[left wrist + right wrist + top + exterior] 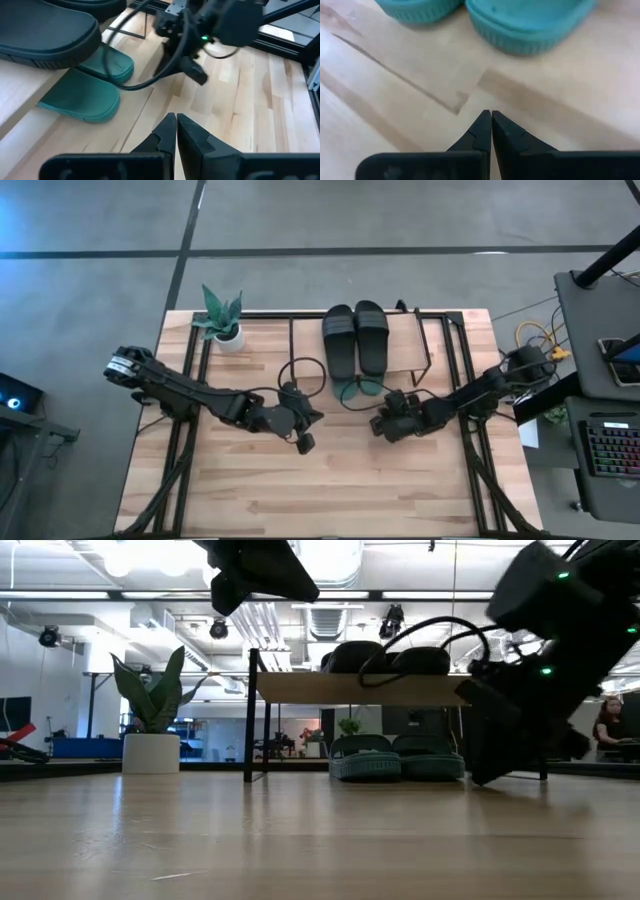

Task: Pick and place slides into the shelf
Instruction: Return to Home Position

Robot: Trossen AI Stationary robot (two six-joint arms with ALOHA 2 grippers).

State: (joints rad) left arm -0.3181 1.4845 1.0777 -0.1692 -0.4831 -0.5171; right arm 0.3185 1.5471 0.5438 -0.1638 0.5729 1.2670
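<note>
Two black slides (355, 340), smooth and moulded with wide straps, lie side by side on the shelf (408, 345), a pale board on thin black legs, at upper centre. Two teal slides (396, 758) with ribbed soles sit beneath. The left tool (176, 119) and right tool (491, 115), both closed and empty, hang, the left high and the right low, over the bench (330, 500) below it. Retreating well means lifting first, clear of the frame.

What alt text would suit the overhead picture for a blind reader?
Two black slides sit on a low shelf, two green slides tucked beneath it. In front, the left gripper and right gripper hover shut above the wooden table.
</note>
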